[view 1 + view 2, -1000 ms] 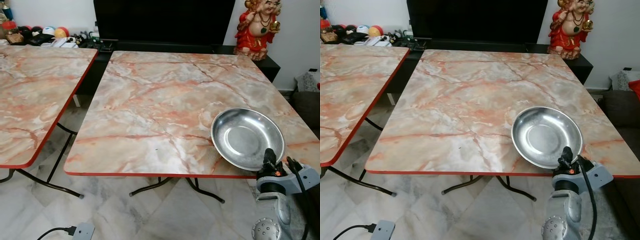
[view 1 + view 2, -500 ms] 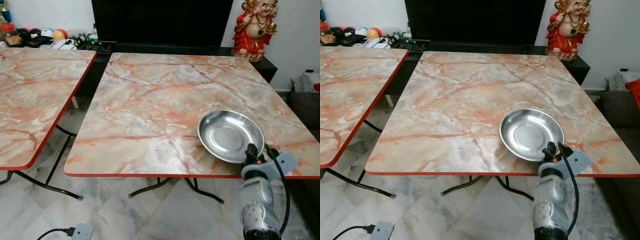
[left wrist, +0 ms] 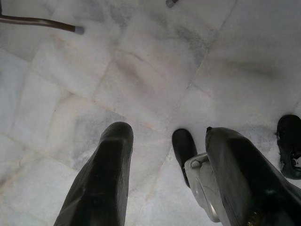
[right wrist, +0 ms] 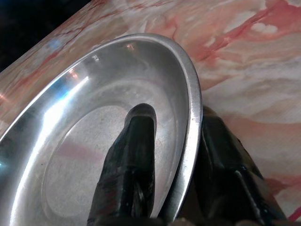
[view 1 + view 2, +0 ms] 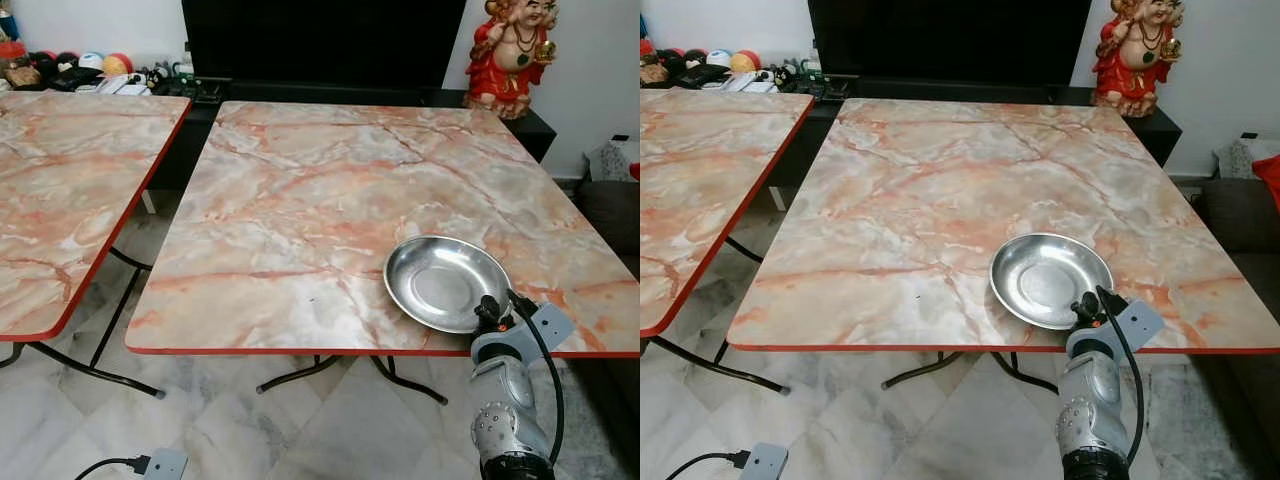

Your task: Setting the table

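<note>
Even, bright indoor light; head views sharp; glare streaks on steel plate (image 4: 84,141); wrist views softer.

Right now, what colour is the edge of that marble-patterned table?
Red-orange, running along the marble-patterned table's near edge; clearest in the left eye view.

Your right arm (image 5: 510,420): raised, reaching forward. Your right gripper (image 4: 171,155): fingers clamped, one inside and one outside a rim. Your left gripper (image 3: 164,174): hanging downward, fingers (image 3: 101,179) spread apart.

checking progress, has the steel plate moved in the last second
Yes. The steel plate, held by the right pincer, moved left along the table's front edge and looks lower.
</note>
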`<state>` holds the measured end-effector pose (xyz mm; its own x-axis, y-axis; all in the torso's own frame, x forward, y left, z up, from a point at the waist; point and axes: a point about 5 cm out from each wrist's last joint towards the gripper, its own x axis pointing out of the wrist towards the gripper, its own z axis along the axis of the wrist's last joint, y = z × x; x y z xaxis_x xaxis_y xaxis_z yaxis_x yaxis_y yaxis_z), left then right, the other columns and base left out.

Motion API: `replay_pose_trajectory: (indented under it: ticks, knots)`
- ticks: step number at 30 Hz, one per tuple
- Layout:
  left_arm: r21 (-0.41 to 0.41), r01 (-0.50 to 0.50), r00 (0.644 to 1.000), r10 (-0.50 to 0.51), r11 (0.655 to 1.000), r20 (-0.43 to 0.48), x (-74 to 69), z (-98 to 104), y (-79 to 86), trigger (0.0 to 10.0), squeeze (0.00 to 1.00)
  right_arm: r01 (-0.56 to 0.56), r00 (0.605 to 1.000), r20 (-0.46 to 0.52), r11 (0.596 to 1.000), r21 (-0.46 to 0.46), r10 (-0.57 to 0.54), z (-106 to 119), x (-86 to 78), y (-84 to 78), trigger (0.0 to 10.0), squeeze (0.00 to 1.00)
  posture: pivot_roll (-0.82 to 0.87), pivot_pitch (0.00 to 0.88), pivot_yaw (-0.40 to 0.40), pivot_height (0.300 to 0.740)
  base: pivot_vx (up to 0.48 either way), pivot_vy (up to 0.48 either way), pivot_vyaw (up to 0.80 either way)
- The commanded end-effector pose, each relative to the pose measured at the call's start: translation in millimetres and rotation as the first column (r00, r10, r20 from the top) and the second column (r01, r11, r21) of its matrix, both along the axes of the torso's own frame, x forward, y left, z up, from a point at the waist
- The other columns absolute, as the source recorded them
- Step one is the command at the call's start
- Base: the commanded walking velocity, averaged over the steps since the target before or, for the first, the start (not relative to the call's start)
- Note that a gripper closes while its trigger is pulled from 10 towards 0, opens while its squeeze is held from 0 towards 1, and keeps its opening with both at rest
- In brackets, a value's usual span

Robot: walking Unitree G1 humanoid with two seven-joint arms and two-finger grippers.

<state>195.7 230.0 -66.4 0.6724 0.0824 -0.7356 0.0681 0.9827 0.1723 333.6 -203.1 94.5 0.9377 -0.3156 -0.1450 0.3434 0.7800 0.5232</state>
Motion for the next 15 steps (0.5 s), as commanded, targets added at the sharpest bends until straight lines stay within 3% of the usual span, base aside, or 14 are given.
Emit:
replay_pose_trajectory:
  ticks: [1, 15]
  knots:
    - [-0.003, -0.001, 1.000, 0.001, 1.000, -0.024, -6.1, -3.6, -0.5, 10.0, 0.00, -0.010, 1.000, -0.007, 1.000, -0.012, 0.010, -1.4, 0.7, 1.6, 10.0, 0.00, 0.04, 0.125, -0.041, 0.740, 0.000, 0.000, 0.00]
    - [-0.001, -0.006, 0.999, 0.006, 1.000, -0.033, -9.9, -5.3, 0.6, 10.0, 0.00, -0.054, 0.998, -0.042, 0.999, 0.006, 0.054, -4.0, 10.0, 7.9, 10.0, 0.00, 0.04, 0.131, -0.045, 0.740, 0.000, 0.000, 0.00]
